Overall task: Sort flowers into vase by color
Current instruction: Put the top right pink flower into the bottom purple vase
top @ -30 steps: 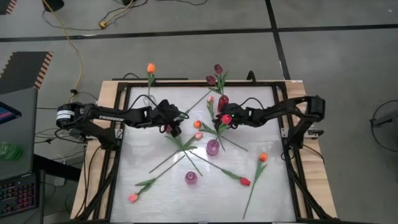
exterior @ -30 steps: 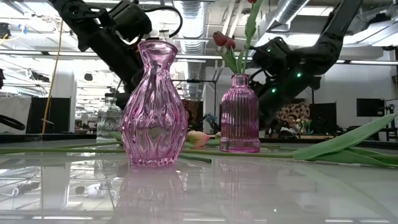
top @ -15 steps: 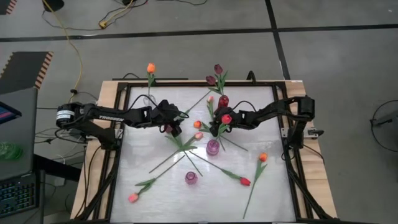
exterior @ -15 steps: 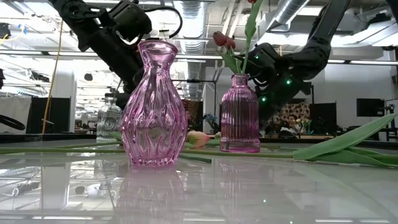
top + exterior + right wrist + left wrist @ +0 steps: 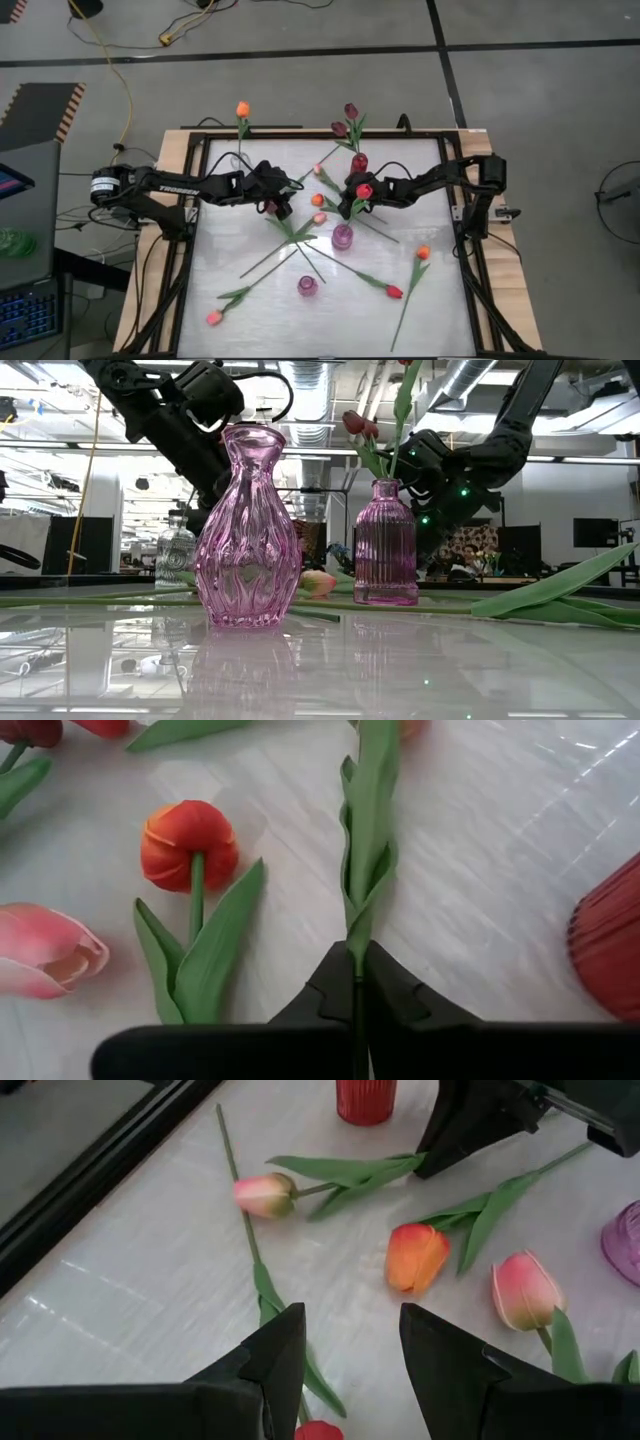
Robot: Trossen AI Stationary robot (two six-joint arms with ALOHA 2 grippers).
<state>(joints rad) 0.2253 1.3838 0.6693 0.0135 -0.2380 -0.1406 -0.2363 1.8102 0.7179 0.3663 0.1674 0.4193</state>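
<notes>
Tulips (image 5: 395, 291) lie scattered across your glossy white bench (image 5: 250, 320), thin green stems crossing one another, with soft fabric heads in orange, red and pink. Two dark maroon ones (image 5: 345, 120) stand in the red ribbed vase (image 5: 358, 161) near the far edge, and in the low view a stem and leaf rise from the fluted pink glass bottle (image 5: 385, 545). In front of it in that view sits the bulbous pink vase (image 5: 247, 530), its glass twisted into wavy ridges.

Your right claw (image 5: 355, 982) is pinched tight on a slender stem (image 5: 366, 830) with a long folded leaf, low over the middle of the bench, just behind the pink bottle (image 5: 342, 237). Beside that stem lies an orange-red tulip (image 5: 189, 844), round-headed with two broad leaves, and a pink head (image 5: 45, 963) next to it.

Your left claw (image 5: 350, 1350) hangs over the bench left of centre, its two blunt dark fingers (image 5: 275, 1355) standing wide with nothing between them. Ahead of it lie an orange tulip (image 5: 417, 1257) and two pink ones (image 5: 526, 1291), smooth and egg-shaped.
</notes>
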